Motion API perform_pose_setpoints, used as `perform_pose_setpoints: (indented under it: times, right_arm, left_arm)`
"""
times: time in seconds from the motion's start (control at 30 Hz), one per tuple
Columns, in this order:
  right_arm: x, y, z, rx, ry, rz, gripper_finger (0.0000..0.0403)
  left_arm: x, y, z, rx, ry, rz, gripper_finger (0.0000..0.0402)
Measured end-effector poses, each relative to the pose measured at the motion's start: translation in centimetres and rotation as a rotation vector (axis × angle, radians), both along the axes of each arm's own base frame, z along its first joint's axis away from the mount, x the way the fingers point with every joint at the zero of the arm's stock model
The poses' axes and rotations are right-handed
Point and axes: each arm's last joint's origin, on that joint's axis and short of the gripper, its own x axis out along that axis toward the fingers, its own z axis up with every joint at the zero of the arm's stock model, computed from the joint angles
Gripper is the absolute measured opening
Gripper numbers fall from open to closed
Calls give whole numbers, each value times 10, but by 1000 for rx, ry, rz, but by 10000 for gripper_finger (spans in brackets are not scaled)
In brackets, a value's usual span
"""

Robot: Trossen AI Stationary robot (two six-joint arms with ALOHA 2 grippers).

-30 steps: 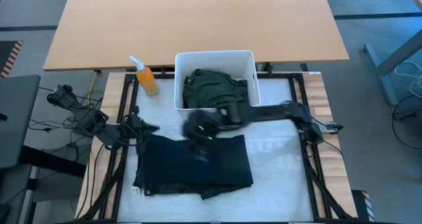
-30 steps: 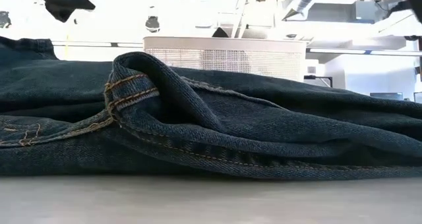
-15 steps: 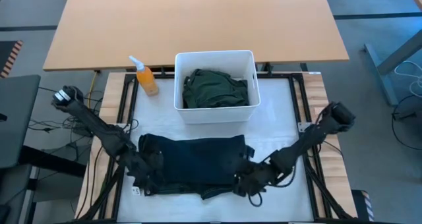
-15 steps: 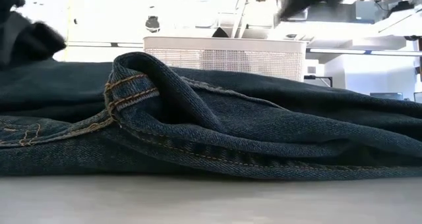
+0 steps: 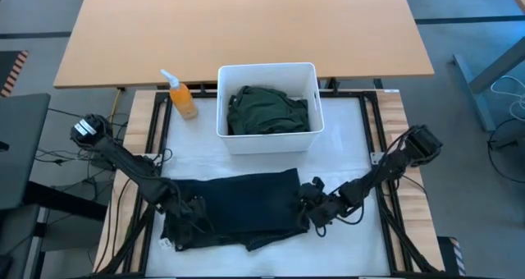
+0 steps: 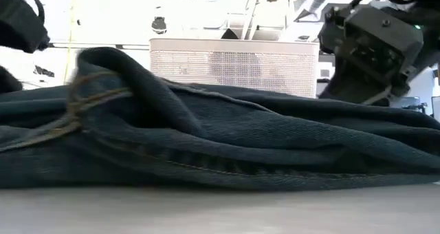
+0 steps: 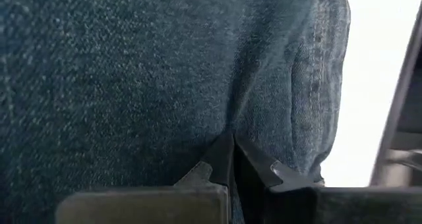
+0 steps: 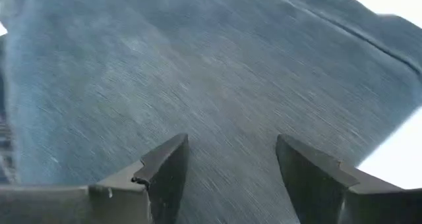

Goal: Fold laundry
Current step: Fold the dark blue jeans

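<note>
On trousers point(image 5: 242, 209) | left end effector point(image 7: 232, 159) pinches denim | right end effector point(image 8: 231, 165) spread wide

I see a white plastic bin point(image 5: 268, 138) standing at the far middle of my white table cover point(image 5: 344, 160); from table height its mesh wall point(image 6: 234, 65) shows pale. Just beside the bin, on my left, an orange spray bottle point(image 5: 181, 98) with a white nozzle stands on the white cover. Beyond them stretches a large bare wooden tabletop point(image 5: 238, 29). Black cables point(image 5: 49, 152) trail over the grey floor at my left, and a grey metal frame point(image 5: 492, 74) stands off to my right.
</note>
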Motion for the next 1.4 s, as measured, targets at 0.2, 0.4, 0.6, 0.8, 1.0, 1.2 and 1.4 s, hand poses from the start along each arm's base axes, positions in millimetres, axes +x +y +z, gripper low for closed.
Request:
perform_pose_setpoints:
  times: [0.2, 0.4, 0.6, 0.8, 1.0, 1.2, 1.4]
  right_arm:
    - [-11, 7, -13, -16, 43, 15, 260]
    - [-18, 10, -3, -37, 48, 52, 260]
    - [-14, 9, 41, -137, -135, 54, 260]
    - [23, -8, 42, -184, -264, 87, 260]
    - [50, -42, -8, -183, -143, -5, 254]
    - [45, -58, -37, -107, -9, -214, 231]
    - [27, -54, -44, -122, 69, -348, 208]
  left_arm:
    - [1, -7, -3, -145, 129, -12, 0]
    - [12, -13, 39, -241, 5, -91, 0]
    - [17, -6, 99, -154, -298, -99, 0]
    - [14, 1, 108, -32, -374, -40, 0]
    - [9, -8, 72, -65, -169, -1, 0]
    - [-6, -18, 35, -40, 15, 37, 0]
    - [-18, -11, 10, 1, 76, 129, 0]
